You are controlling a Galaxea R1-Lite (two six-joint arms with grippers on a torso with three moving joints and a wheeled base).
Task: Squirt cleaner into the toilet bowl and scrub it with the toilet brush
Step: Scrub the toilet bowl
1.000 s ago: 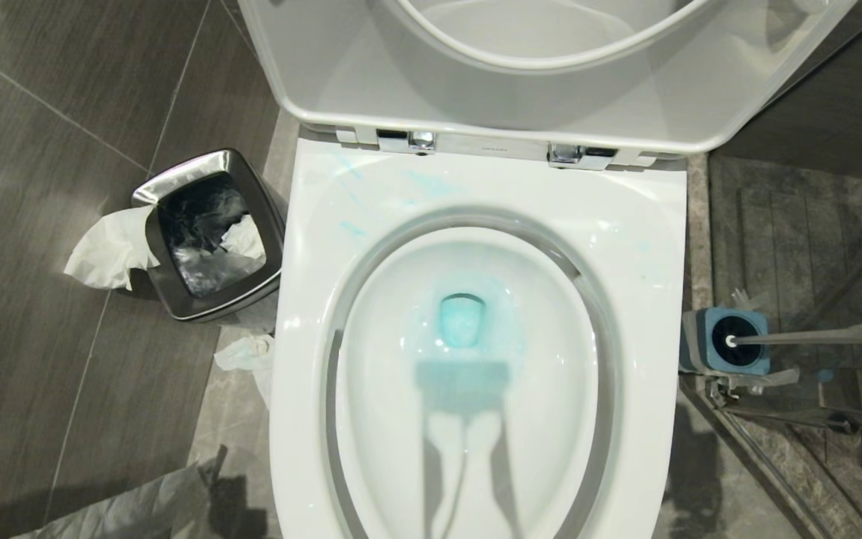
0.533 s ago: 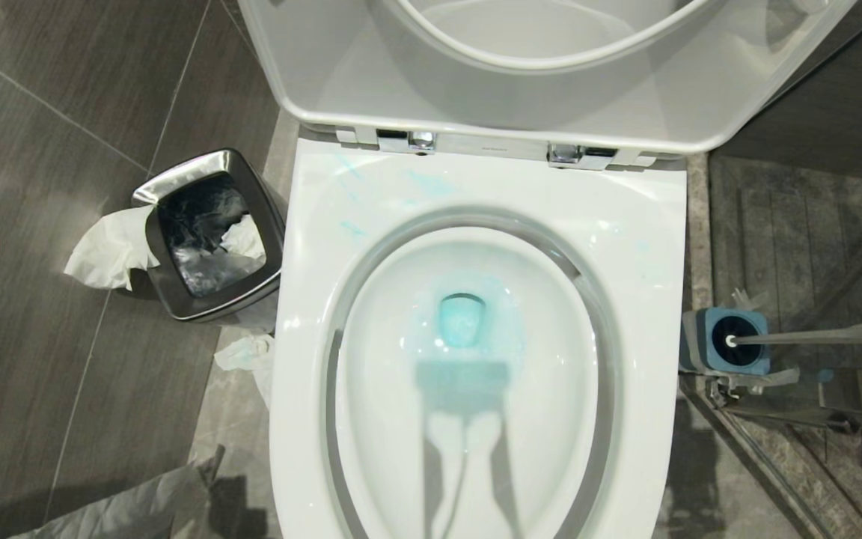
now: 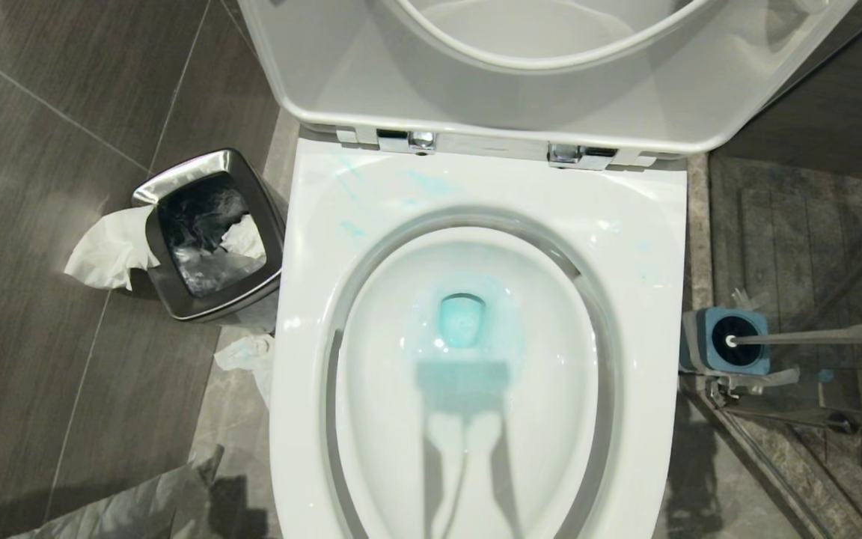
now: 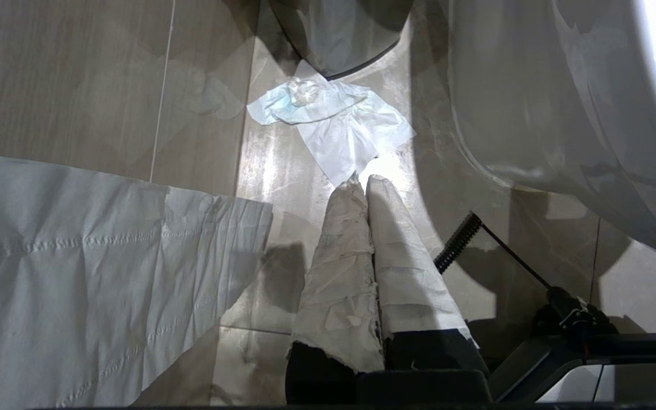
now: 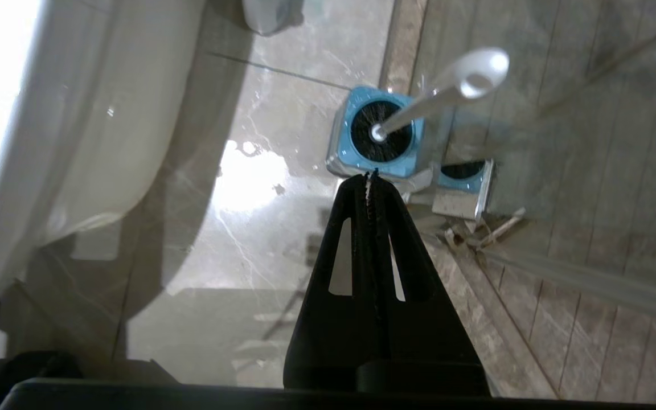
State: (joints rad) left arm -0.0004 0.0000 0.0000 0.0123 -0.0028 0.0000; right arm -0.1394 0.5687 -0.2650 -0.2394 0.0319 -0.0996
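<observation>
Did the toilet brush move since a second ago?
No. The toilet brush sits in its blue holder exactly as before, the same distance from the toilet bowl.

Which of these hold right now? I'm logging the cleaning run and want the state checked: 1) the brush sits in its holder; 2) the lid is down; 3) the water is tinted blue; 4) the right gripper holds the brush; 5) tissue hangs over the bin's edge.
1) True: the toilet brush stands in its blue-topped holder, to the right of the toilet bowl.
2) False: the lid is raised.
3) True: the cleaner colours the water turquoise.
4) False: the right gripper is shut on nothing, short of the holder.
5) True: white tissue drapes over the bin.
</observation>
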